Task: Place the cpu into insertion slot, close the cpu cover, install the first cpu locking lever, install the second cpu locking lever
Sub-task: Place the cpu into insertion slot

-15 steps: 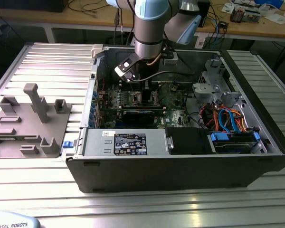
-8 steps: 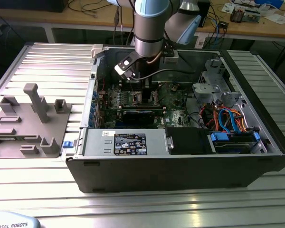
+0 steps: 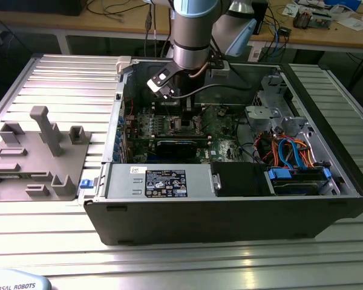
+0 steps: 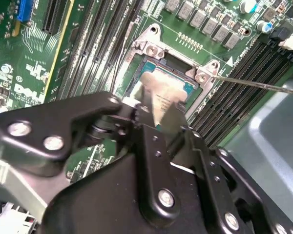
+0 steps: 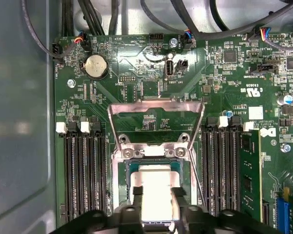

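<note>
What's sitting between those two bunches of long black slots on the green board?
The insertion slot, with the silvery cpu at it and the gripper right over that. The first wrist view shows it between the memory slots.

The ribbed metal table (image 3: 48, 78) carries an open computer case (image 3: 230, 217) under the gripper (image 5: 157, 195). A grey fixture (image 3: 42, 163) lies well away

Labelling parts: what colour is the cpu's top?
The cpu top is pale silvery-grey; first wrist view.
</note>
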`<state>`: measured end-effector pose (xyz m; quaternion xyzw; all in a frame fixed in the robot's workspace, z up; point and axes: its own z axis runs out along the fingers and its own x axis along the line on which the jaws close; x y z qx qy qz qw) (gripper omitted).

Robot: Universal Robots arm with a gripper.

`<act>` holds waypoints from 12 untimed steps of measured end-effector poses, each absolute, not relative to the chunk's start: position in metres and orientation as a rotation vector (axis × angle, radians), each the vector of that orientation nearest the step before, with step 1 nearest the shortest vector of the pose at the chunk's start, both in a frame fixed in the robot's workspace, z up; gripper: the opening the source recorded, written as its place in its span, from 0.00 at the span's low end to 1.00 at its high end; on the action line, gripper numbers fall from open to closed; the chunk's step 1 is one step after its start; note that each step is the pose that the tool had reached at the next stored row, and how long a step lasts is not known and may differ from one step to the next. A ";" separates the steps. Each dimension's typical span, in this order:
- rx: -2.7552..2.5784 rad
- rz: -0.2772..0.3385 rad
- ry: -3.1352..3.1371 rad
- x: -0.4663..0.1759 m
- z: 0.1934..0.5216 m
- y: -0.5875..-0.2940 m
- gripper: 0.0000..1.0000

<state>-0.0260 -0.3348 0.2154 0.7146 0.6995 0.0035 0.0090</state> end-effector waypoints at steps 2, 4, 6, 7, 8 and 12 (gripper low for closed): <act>2.226 0.010 2.192 -0.025 0.215 -0.334 0.23; 2.214 0.010 2.204 -0.025 0.216 -0.333 0.11; 2.203 0.011 2.216 -0.025 0.220 -0.332 0.11; 2.197 0.011 2.221 -0.025 0.222 -0.332 0.11; 2.192 0.011 2.226 -0.025 0.224 -0.332 0.11; 2.184 0.012 2.235 -0.025 0.229 -0.332 0.11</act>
